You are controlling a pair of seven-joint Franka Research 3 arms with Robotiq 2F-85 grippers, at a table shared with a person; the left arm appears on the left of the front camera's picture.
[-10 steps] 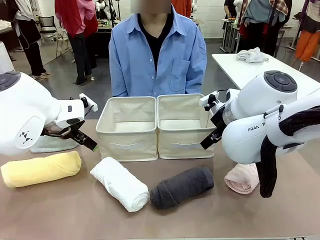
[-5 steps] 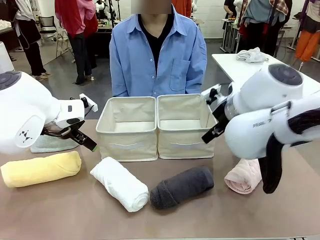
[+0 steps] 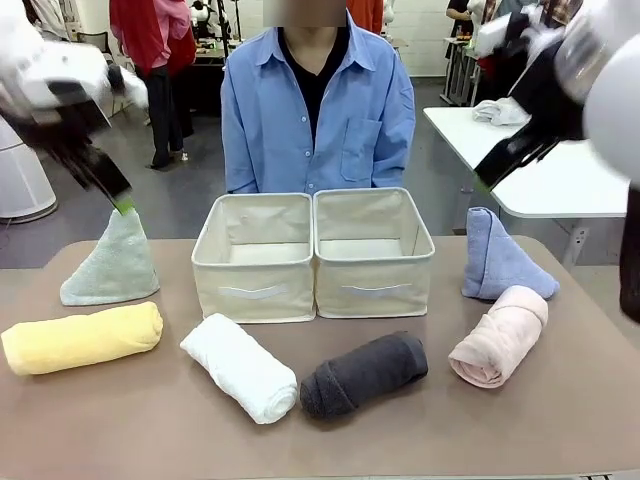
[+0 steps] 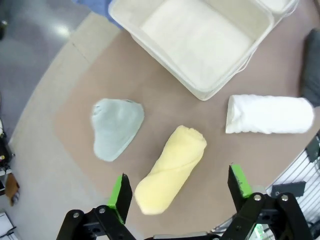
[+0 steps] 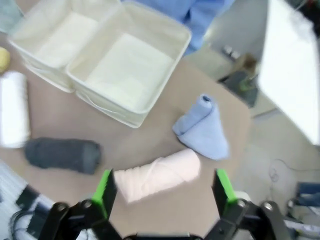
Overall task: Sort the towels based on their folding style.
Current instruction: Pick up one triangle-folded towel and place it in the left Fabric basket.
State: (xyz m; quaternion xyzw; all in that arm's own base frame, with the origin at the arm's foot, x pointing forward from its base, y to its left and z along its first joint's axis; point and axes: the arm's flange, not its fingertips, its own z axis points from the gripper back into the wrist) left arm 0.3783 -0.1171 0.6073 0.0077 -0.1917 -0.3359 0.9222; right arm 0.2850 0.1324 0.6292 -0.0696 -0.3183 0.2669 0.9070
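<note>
- We saw the left end effector [image 4: 179,186] high over the left end of the counter [image 3: 140,430], its 2 green-padded fingers spread wide with nothing between them.
- The right end effector [image 5: 164,186] hung high over the counter's right end, its jaws equally wide apart and empty.
- 4 rolled towels lay in a row along the near side. From left to right they were the yellow roll [image 3: 82,338], the white roll [image 3: 240,367], the dark grey roll [image 3: 365,374] and the pink roll [image 3: 498,337].
- The pale green triangle [image 3: 111,262] stood just behind the yellow roll, to the left of the boxes and apart from them.
- The blue triangle [image 3: 500,258] stood to the right of the boxes, just behind the pink roll. We could not tell whether those 2 touched.
- The left box [image 3: 253,290] and the right box [image 3: 372,290], both beige fabric, stood side by side and touching in the middle of the counter.
- All 6 towels rested on the counter outside the boxes.
- A person [image 3: 315,110] in a blue shirt stood at the far side, directly behind the boxes.
</note>
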